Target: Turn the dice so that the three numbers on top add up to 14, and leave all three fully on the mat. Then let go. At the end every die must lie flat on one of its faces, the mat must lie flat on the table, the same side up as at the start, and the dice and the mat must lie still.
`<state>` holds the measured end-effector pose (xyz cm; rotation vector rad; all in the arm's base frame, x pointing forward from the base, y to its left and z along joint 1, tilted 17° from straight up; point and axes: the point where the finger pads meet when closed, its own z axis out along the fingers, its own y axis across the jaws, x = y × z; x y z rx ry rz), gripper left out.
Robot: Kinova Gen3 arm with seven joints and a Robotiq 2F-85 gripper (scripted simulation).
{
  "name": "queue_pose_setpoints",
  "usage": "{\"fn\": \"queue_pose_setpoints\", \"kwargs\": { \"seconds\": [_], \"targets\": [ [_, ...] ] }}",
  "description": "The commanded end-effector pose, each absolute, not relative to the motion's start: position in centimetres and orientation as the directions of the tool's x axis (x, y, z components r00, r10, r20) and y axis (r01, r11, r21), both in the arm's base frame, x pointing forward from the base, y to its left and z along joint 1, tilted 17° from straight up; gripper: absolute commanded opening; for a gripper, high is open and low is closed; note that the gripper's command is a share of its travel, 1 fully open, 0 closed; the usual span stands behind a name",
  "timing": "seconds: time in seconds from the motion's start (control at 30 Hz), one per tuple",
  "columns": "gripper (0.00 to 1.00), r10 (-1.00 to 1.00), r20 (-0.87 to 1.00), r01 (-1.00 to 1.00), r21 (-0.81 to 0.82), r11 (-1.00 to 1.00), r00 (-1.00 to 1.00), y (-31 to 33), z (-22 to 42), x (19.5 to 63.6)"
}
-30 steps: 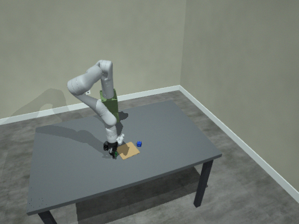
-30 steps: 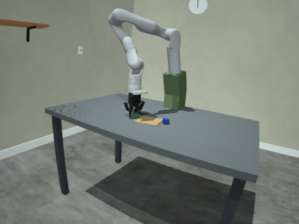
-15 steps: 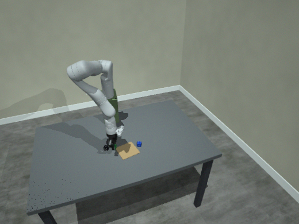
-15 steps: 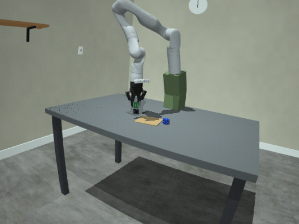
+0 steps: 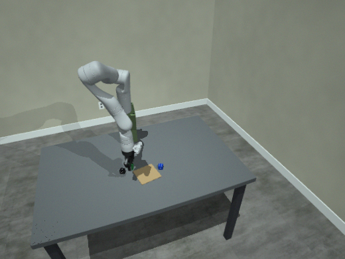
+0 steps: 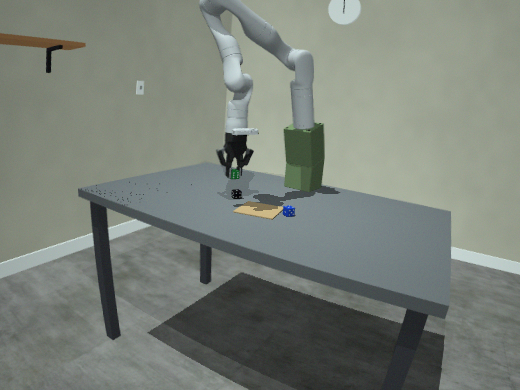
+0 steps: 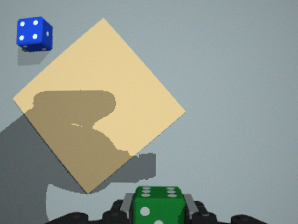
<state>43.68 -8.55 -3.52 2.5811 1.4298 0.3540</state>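
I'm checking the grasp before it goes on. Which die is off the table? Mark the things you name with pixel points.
The green die (image 5: 132, 167) (image 6: 235, 174) (image 7: 159, 204): it alone is between the gripper's (image 5: 129, 167) (image 6: 235, 173) (image 7: 159, 205) fingers.

The place looked like a plain room set up as a small robot lab: a robot arm rose from a green stand at a grey table, with a wall clock, a wooden shelf, pale walls and white baseboards around it.
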Motion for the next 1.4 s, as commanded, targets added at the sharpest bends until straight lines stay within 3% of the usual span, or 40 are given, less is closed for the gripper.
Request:
{"fn": "queue_pose_setpoints", "kwargs": {
  "seconds": [0.0, 0.17, 0.5, 1.37],
  "targets": [
    [0.26, 0.85, 0.124, 0.809, 0.264, -0.526, 0.512, -8.6, -3.4, 43.8],
    [0.26, 0.886, 0.097, 0.846, 0.266, -0.461, 0.453, -7.3, -3.8, 42.9],
    [0.26, 0.998, -0.047, 0.957, 0.287, 0.044, -0.032, 1.2, -5.2, 37.6],
    [0.26, 0.998, -0.049, 0.956, 0.287, 0.056, -0.043, 1.3, -6.6, 37.9]
  ]
}}
